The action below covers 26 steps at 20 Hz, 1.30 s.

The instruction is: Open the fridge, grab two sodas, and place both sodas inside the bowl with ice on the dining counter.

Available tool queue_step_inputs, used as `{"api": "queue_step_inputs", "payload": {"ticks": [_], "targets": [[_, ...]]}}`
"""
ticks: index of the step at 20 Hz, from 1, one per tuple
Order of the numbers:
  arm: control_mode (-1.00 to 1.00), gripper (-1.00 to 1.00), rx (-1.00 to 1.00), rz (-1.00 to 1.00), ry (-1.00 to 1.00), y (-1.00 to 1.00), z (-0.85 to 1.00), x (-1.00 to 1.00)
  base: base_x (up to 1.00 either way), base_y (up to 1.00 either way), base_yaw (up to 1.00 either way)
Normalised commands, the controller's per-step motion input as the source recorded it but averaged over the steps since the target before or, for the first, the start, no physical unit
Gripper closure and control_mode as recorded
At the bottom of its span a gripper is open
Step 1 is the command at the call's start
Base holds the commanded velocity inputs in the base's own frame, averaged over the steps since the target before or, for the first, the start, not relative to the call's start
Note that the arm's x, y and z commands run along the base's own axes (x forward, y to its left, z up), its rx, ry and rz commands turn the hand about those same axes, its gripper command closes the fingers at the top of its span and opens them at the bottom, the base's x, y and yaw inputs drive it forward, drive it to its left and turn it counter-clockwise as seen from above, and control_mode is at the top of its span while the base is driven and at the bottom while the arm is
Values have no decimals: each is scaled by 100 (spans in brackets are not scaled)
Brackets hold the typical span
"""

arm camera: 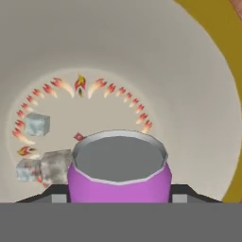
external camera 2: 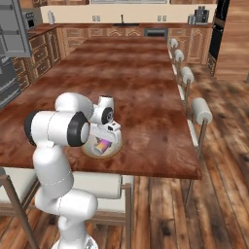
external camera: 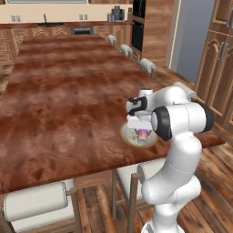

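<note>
My gripper [arm camera: 118, 194] points down into the bowl with ice [arm camera: 142, 56] and is shut on the purple-pink soda can [arm camera: 118, 182], with a dark fingertip [arm camera: 56, 193] on each side of it. Grey ice cubes [arm camera: 37, 124] lie on the bowl's pale floor, left of the can. In the base views the tan bowl [external camera: 124, 134] [external camera 2: 115, 149] sits near the front edge of the reddish-brown dining counter [external camera: 68, 91] [external camera 2: 141, 82]. The can [external camera: 144, 133] [external camera 2: 101, 145] shows inside its rim under the gripper [external camera: 141, 129] [external camera 2: 105, 140]. Whether the can rests on the bowl's floor I cannot tell.
The grey fridge [external camera 2: 7, 73] stands at the far left with a door panel [external camera 2: 12, 29] swung out. White-cushioned stools [external camera 2: 201, 111] [external camera: 36, 202] line the counter's right side and front edge. Wooden cabinets [external camera: 218, 68] stand to the right.
</note>
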Motion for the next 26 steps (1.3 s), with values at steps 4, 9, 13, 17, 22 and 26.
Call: {"api": "queue_step_inputs", "payload": {"ticks": [4, 9, 13, 17, 22, 26], "targets": [[-100, -100, 0, 0, 0, 3, -14, 7, 0, 0, 0], [-100, -100, 0, 0, 0, 2, -4, 1, 0, 0, 0], [-100, -100, 3, 0, -3, 0, 4, -8, 0, 0, 0], [-100, -100, 4, 0, -10, 0, 19, -32, 0, 0, 0], [-100, -100, 2, 0, -22, 1, 36, -68, 0, 0, 0], [-100, -100, 0, 0, -24, 26, 52, -84, 0, 0, 0]]}}
